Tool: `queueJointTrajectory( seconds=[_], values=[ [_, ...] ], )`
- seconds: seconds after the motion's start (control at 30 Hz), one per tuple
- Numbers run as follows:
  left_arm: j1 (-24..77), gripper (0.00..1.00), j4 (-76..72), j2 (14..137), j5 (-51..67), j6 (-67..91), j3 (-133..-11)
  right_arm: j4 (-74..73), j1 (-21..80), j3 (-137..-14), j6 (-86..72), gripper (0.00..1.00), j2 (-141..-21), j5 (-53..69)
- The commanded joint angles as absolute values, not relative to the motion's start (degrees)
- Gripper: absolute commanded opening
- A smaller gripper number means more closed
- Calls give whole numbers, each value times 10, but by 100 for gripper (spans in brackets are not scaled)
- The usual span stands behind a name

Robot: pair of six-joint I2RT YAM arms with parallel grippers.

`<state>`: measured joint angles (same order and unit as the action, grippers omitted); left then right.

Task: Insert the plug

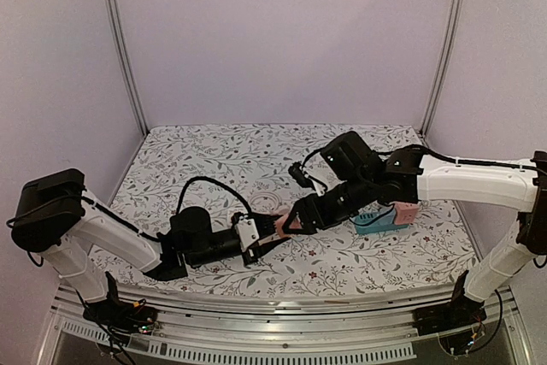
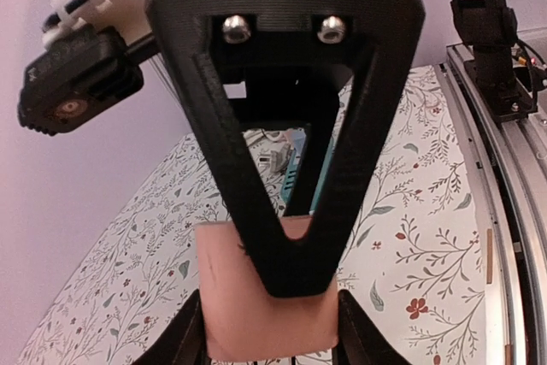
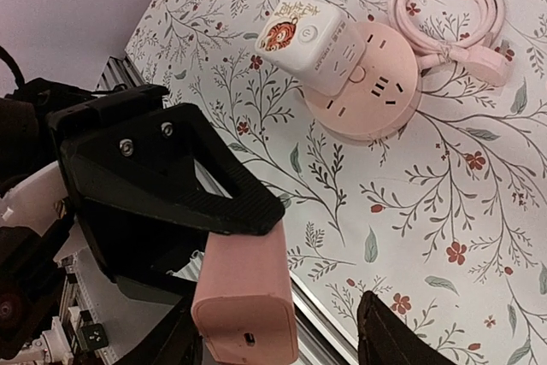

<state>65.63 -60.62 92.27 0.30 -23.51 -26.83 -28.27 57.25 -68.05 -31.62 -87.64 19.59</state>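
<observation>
The plug (image 2: 256, 297) is a pink block held above the table. My left gripper (image 2: 272, 339) is shut on its sides. In the right wrist view the plug (image 3: 244, 297) sits between the fingers of my right gripper (image 3: 282, 331), which is open. Its left finger is close against the plug and its right finger (image 3: 393, 339) stands well apart. From above, both grippers meet at the plug (image 1: 282, 224) in mid-table. A round pink power strip (image 3: 367, 83) lies on the floral cloth, with a white tiger-print charger (image 3: 303, 40) plugged into it.
A coiled pink cable (image 3: 449, 6) lies beside the power strip. A pink and teal box (image 1: 389, 215) sits under the right arm. The metal rail (image 1: 282, 301) runs along the near edge, with frame posts at the back corners.
</observation>
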Motion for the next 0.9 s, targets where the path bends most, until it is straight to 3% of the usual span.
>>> queueJointTrajectory(
  seconds=[0.0,0.17,0.47,0.87],
  values=[
    [664,0,-620,925,-21,-226,-272,-272,584,-694,-316,58,-895,190],
    [664,0,-619,925,-13,-225,-272,-267,584,-696,-314,48,-898,185],
    [664,0,-618,925,-11,-228,-271,-256,584,-698,-314,52,-887,173],
    [664,0,-618,930,-10,-228,-274,-245,585,-701,-316,46,-884,163]
  ],
)
